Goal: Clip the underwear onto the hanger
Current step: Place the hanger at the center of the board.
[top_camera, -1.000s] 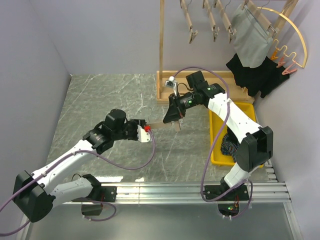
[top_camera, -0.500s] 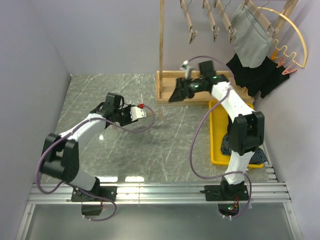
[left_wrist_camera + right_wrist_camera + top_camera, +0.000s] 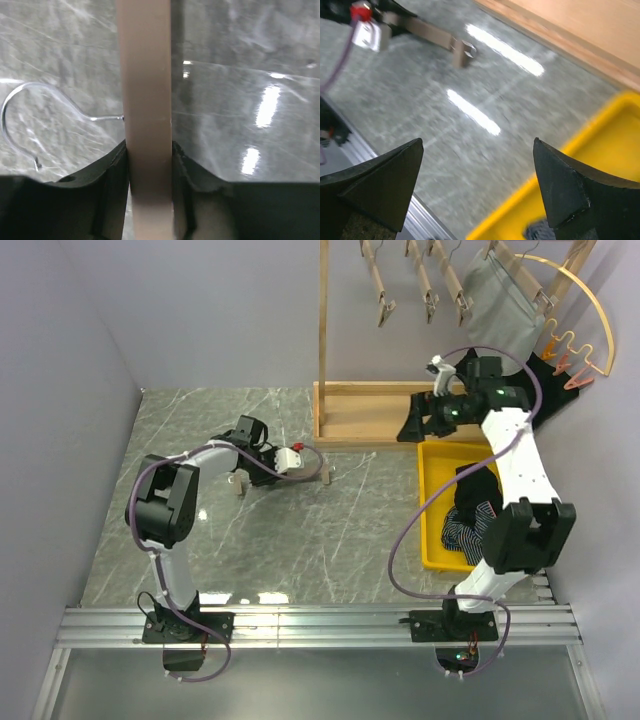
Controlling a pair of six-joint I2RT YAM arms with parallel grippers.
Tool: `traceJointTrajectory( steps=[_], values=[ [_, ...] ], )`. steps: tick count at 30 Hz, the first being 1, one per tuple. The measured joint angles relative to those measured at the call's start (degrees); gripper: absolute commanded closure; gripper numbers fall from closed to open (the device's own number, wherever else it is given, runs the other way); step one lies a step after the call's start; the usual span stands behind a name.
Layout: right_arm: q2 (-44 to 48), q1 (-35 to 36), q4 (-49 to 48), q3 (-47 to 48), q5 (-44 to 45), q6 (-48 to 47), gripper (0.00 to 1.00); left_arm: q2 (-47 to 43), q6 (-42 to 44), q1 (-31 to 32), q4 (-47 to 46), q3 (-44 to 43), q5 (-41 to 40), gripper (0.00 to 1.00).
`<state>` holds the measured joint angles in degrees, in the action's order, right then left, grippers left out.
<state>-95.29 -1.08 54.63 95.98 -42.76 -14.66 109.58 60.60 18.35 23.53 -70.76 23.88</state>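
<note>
Hanger (image 3: 312, 473), long axis left-to-right across table (image 3: 200, 430), middle pinched in left claw (image 3: 148, 155); right claw (image 3: 477, 145) wide, empty.

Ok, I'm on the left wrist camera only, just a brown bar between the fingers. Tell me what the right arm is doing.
Observer: The right gripper is open and empty, over the marble table beside the yellow bin.
Operator: Confirm there's something in that bin to pick.
Observer: Yes, dark and striped garments lie piled in it.
Operator: Now give me the clips on my bar.
Observer: Your wooden hanger has a clip at the end nearest the right arm, with no cloth in it.
</note>
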Motion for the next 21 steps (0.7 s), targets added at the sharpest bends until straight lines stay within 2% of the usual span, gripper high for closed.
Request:
traceJointTrajectory(
  steps=[4,6,7,10,17,21],
  values=[
    [2.6,-3.8,6.7,0.8,5.0,-5.1,0.02,1.2,0.4,0.0,1.1,-2.4,-0.7,0.34],
    [2.6,-5.9,10.7,2.2,8.6,-8.5,0.02,1.2,0.6,0.0,1.7,-2.7,-0.8,0.26],
    [2.6,-6.6,12.0,2.4,9.9,-9.7,0.02,1.2,0.6,0.0,1.9,-2.8,-0.9,0.16],
    [2.6,-9.6,16.8,2.3,14.9,-14.4,0.03,0.8,0.2,-0.1,4.2,-3.6,-0.6,0.03],
    [3.5,-17.0,18.7,-7.4,26.4,-22.2,0.13,-7.7,-4.0,-0.1,12.9,-5.2,5.3,0.01],
    [3.5,-17.8,18.6,-14.1,31.9,-24.7,0.19,-15.4,-7.2,-0.1,16.3,-7.0,10.1,0.01]
  ],
)
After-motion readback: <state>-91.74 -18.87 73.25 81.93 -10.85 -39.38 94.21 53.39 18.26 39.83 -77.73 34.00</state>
